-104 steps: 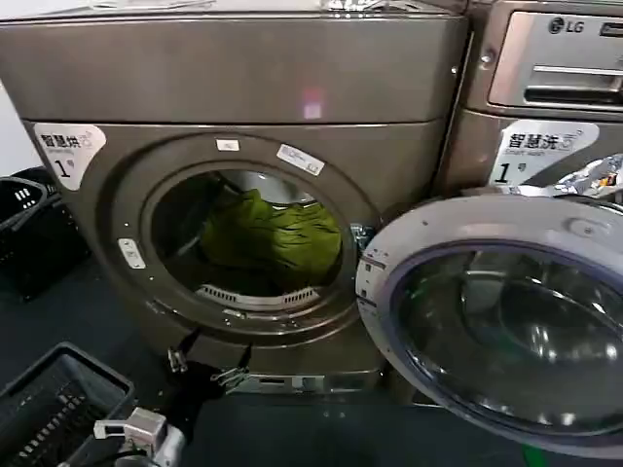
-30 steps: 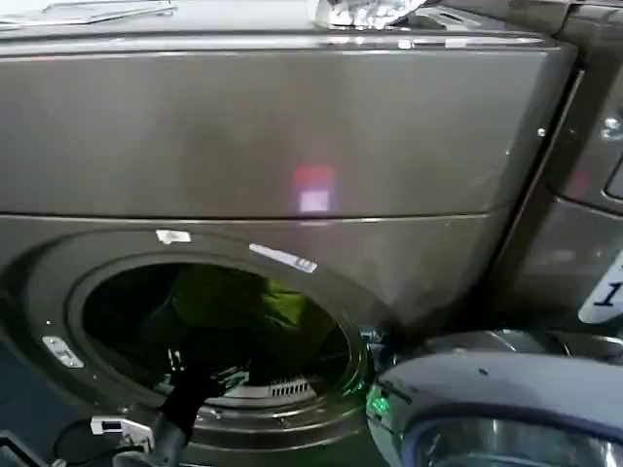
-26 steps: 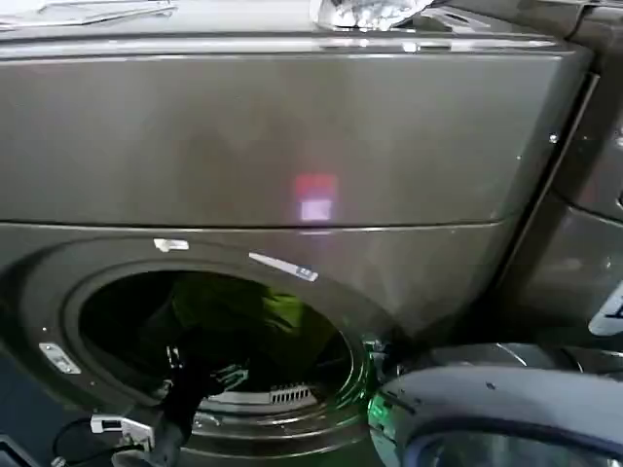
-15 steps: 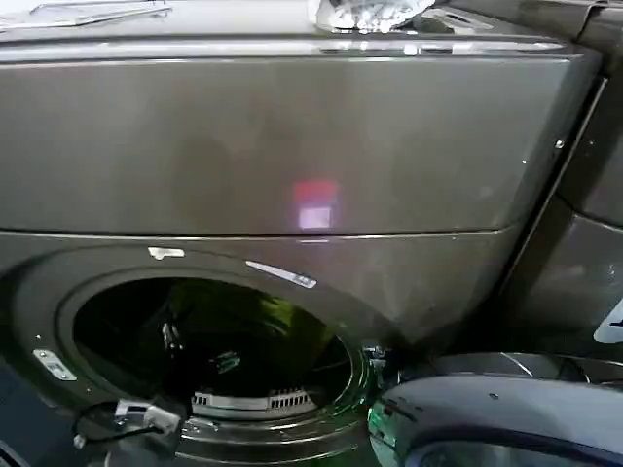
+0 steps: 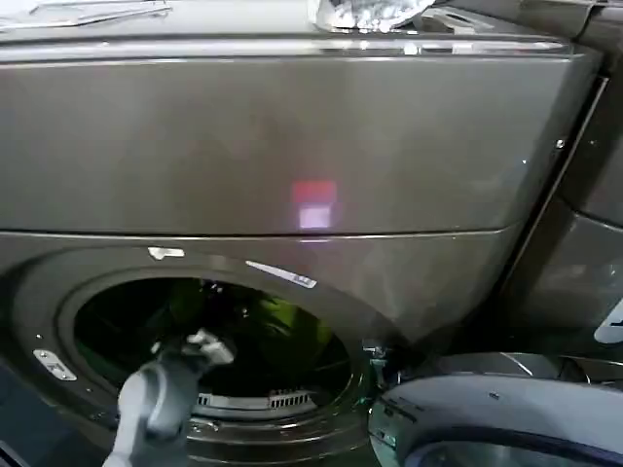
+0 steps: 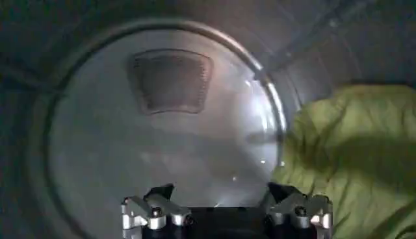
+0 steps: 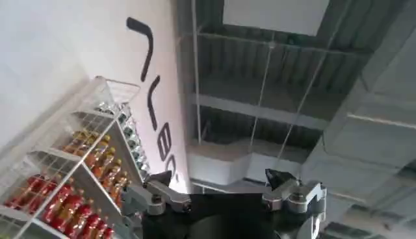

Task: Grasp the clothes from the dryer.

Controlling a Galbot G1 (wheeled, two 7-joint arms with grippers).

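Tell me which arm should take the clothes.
Left. The left gripper is inside the dryer drum, jaws open, with the clothes just beside it. The right gripper points up at the ceiling, away from the machine.

The left arm (image 5: 156, 394) is blurring across the dryer (image 5: 292, 146) mouth, covering part of the dim clothes (image 5: 282, 321). The door (image 5: 487, 418) (lower right in the head view) is running off the frame edge.
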